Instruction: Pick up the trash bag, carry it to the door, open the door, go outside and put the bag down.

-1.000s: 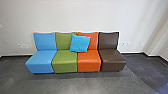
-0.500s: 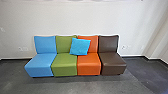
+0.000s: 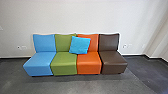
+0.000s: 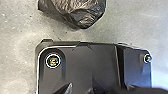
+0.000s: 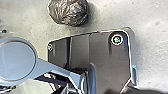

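- Seat row [image 3: 64, 63]: driving straight on, I could bump it.
- My base [image 4: 82, 65]: rolling too far could snag what's near.
- Dark trash bag [image 4: 80, 12]: just off the base's edge; scraping might tear it.
- Grippers: parted or closed, I can't tell.

Bright, even light on the pale wall [image 3: 62, 17] ahead of me, a soft sheen across the seats [image 3: 88, 64], shadow pooling beneath them on the dark floor [image 3: 75, 86]! Down by my wrists, glints streak the trash bag [image 5: 68, 12], dim shade beside it on pale ground [image 5: 150, 55].
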`<state>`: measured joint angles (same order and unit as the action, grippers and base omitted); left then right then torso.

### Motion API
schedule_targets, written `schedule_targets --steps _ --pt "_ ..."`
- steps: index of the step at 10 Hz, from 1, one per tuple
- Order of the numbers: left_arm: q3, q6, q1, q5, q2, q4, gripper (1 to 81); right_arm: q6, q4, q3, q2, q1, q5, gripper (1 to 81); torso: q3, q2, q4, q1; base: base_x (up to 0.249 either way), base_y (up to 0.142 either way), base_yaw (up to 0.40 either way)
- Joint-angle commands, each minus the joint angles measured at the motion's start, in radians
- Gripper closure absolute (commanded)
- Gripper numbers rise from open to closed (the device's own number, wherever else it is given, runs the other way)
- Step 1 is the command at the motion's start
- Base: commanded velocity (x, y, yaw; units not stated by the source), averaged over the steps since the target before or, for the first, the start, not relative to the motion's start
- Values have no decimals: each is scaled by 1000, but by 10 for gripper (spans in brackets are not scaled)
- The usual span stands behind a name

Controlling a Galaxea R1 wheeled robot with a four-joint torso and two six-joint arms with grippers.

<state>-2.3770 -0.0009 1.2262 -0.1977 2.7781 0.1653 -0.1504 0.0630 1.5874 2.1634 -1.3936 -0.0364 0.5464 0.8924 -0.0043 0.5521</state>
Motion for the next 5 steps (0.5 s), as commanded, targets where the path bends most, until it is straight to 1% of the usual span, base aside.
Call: schedule_targets --steps 1,2,4,5 --pt "7 2 -88 -91 -24 34 10 -1 -32 -63 -97 66 -56 10 -3 97 0 62 0 0 0" --pt "9 2 -106 -118 -26 48 10 0 -32 -100 -129 78 -57 10 14 122 0 79 0 0 0" --pt "9 1 -141 -126 -27 62 10 0 -35 -169 -189 95 -57 10 27 177 0 114 0 0 0" --pt "5 2 -156 -141 -26 77 10 0 -35 -192 -209 95 -57 10 28 213 0 137 0 0 0"
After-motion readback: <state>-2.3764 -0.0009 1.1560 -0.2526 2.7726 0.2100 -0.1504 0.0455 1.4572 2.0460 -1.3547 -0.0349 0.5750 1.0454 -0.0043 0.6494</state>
